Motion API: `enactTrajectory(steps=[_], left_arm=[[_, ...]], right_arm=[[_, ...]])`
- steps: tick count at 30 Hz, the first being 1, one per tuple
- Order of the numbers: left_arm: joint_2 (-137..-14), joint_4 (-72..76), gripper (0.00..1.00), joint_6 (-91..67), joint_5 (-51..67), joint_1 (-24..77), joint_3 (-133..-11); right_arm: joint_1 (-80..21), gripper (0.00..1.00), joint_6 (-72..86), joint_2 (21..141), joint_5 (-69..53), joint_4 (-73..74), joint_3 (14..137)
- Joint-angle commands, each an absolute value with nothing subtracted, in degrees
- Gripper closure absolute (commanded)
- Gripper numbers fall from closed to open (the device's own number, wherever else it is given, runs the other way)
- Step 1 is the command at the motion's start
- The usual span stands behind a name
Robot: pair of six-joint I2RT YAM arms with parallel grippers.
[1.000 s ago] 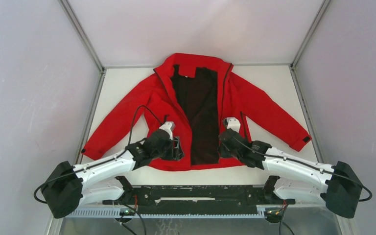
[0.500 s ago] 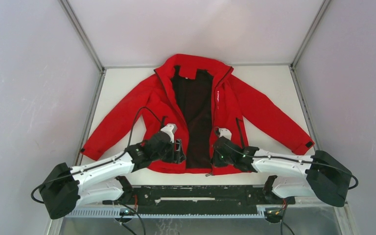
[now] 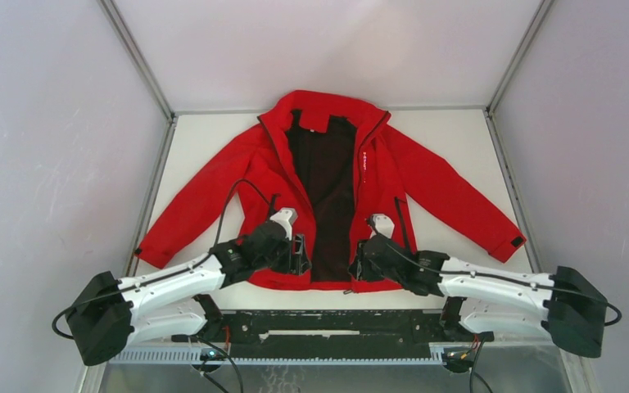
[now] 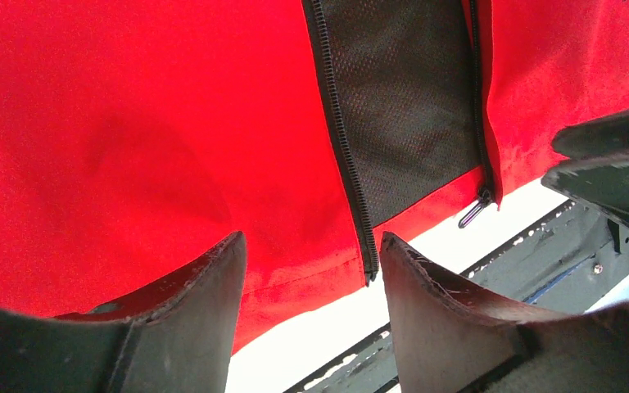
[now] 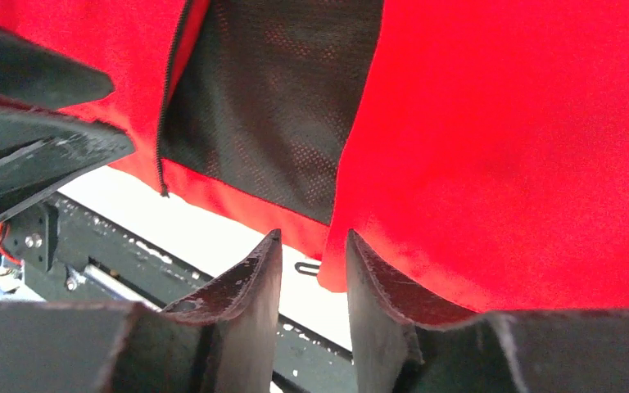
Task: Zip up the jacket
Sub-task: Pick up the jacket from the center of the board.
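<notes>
The red jacket (image 3: 237, 176) lies flat on the white table, front parted over black lining (image 3: 328, 188). My left gripper (image 3: 301, 254) hovers open over the left panel's hem; in the left wrist view (image 4: 311, 241) that panel's zipper teeth (image 4: 344, 155) end just by its right finger. The slider pull (image 4: 472, 213) hangs at the other panel's bottom corner. My right gripper (image 3: 357, 266) is at that corner, jaws narrowly open (image 5: 309, 237); the red hem corner (image 5: 332, 274) and the pull (image 5: 307, 267) show in the gap, held by neither finger.
A dark metal rail (image 3: 319, 323) runs along the near edge just below the hem. Grey walls close in the table (image 3: 459, 131) on three sides. Both grippers are close together, each visible in the other's wrist view.
The right gripper dragged the right front panel leftward, narrowing the black gap, then shifted slightly towards the near edge. The left arm barely moved.
</notes>
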State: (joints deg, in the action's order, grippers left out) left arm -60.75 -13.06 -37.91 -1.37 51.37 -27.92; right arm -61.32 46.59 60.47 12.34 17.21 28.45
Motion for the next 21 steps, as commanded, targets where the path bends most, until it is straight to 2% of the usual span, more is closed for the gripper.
enactTrajectory(steps=[1, 6, 12, 21], left_arm=[[-59.5, -12.7, 0.35, -36.5, -2.0, 51.7, -30.0], [-55.8, -13.8, 0.34, -36.6, -3.1, 51.8, -28.7], [-47.3, -17.5, 0.33, -37.2, -4.7, 51.8, -28.1], [-30.3, -30.6, 0.30, -36.7, -9.0, 51.8, -33.4]], right_arm=[[-64.0, 0.57, 47.7, 55.7, 16.2, 21.5, 30.4], [-68.3, 0.53, 48.9, 57.2, 22.8, 30.6, 35.3], [-73.4, 0.42, 53.4, 63.1, 32.9, 38.7, 40.2], [-74.3, 0.38, 53.1, 75.0, 32.5, 37.2, 44.3]])
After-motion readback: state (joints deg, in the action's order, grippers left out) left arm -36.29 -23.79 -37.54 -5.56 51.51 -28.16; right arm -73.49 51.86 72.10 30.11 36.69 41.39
